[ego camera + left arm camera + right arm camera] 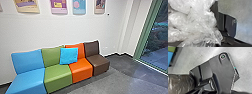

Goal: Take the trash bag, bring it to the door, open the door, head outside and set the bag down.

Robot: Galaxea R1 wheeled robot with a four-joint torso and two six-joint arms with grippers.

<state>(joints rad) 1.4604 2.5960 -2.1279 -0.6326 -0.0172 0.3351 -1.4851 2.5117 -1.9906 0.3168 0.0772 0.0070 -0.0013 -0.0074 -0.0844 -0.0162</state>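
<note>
Bag (193,22) of clear, crumpled plastic, close to the left wrist camera; dark wrapped bulk (180,83) in the right wrist view, possibly part of the same load. Left and right jaws: open, closed or gripping, impossible to tell. Ahead, row of seats (58,71) along wall (50,27); green-framed glass (158,47) at right. Likely hazards: slip or tear, from thin, slick plastic; snag on seats or knock against glass, from too tight a turn.

Dark grey plate (224,72), angled edges, round pale-rimmed corner fittings (222,56).
</note>
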